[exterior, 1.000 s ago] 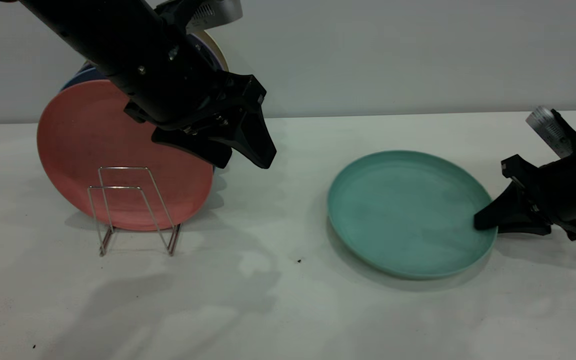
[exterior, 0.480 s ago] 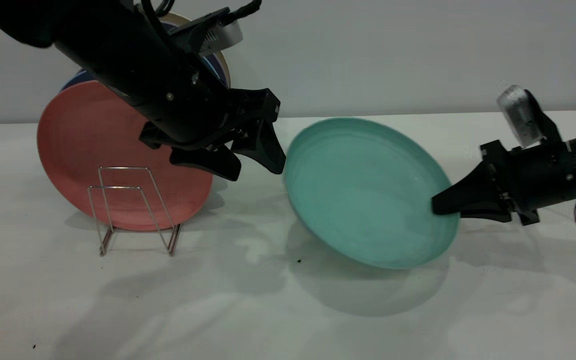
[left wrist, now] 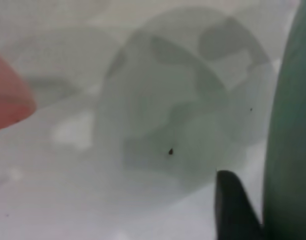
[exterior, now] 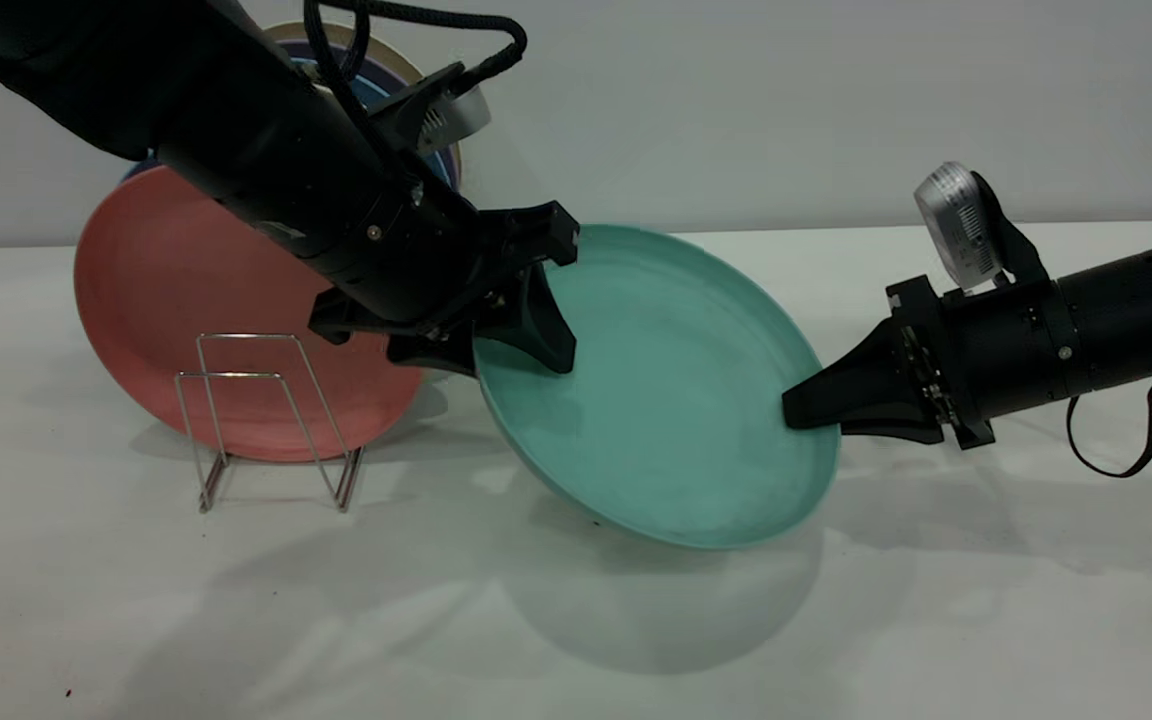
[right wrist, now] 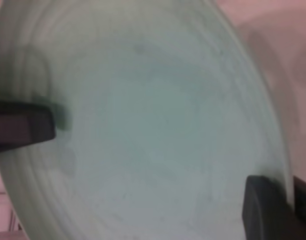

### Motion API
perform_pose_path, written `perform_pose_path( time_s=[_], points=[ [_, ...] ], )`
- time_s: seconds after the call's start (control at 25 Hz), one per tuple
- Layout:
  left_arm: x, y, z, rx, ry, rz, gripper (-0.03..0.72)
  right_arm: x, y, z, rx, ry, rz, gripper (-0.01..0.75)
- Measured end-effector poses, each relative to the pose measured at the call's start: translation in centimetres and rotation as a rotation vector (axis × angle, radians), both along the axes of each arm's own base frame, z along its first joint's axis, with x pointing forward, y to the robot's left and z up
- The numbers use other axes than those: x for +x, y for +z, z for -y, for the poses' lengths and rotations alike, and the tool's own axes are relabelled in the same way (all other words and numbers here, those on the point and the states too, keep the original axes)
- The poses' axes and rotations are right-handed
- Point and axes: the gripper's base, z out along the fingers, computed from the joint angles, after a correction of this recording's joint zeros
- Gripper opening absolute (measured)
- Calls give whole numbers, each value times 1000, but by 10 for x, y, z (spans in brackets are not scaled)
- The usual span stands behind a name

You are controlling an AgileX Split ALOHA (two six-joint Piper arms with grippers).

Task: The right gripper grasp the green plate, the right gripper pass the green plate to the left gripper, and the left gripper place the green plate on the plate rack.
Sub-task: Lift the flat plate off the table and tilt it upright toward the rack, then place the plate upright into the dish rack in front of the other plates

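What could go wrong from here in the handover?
The green plate is airborne and tilted, pinched only at its rim by the right end effector; it could slip. The left end effector straddles the opposite rim, but I can't tell it has closed, so early release risks a drop. The pink plate already fills the plate rack.

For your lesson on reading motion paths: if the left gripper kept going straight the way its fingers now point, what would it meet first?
The green plate. The left gripper points down and right, with its fingers astride the plate's near edge, so the plate comes first; whether the jaws have closed on it is unclear.
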Motion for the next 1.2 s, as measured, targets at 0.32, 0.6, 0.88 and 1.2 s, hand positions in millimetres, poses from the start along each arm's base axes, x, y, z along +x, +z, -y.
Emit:
perform_pose_path(
  time_s=[0.32, 0.6, 0.88, 1.2],
  points=[
    [1, 2, 1, -17, 0, -1, 99, 0, 2, -2, 18, 15, 22, 112],
    [3, 11, 1, -17, -18, 46, 100, 9, 30, 5, 51, -21, 117, 495],
    [1, 26, 0, 17, -127, 133, 100, 18, 129, 39, 16, -91, 348, 585],
    [-17, 108, -46, 142, -524, 399, 100, -43, 246, 41, -157, 98, 360, 472]
  ],
)
